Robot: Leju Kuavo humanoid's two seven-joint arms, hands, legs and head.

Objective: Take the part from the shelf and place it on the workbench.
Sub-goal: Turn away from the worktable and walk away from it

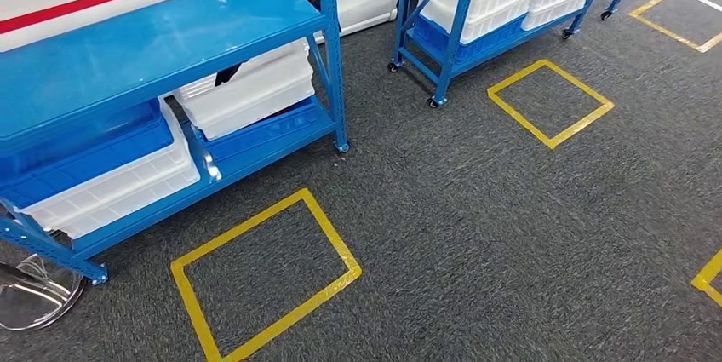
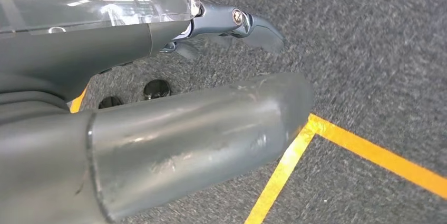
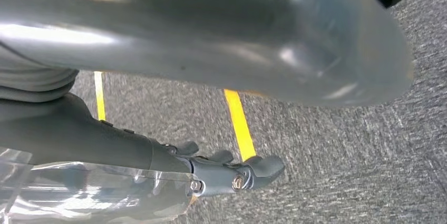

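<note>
The grey carpet (image 1: 511,234) takes up most of the head view. At ten o'clock stands a blue shelf (image 1: 128,55) whose long axis runs from about eight o'clock up toward two o'clock. Its lower level holds a white bin (image 1: 255,89) and, nearer nine o'clock, a blue-and-white stack of bins (image 1: 102,175). At one o'clock a second blue rack on castors (image 1: 477,30) carries more white and blue bins. Which bin holds the part cannot be told, and no part is plainly visible, so its heading cannot be given.

A yellow tape rectangle (image 1: 264,281) lies at seven o'clock, and a smaller tape square (image 1: 549,102) at two o'clock.

The left hand (image 2: 211,129) hangs over the carpet, thumb and dark fingers apart, nothing in it. The right hand (image 3: 226,171) likewise hangs with fingers loose and apart, empty.
</note>
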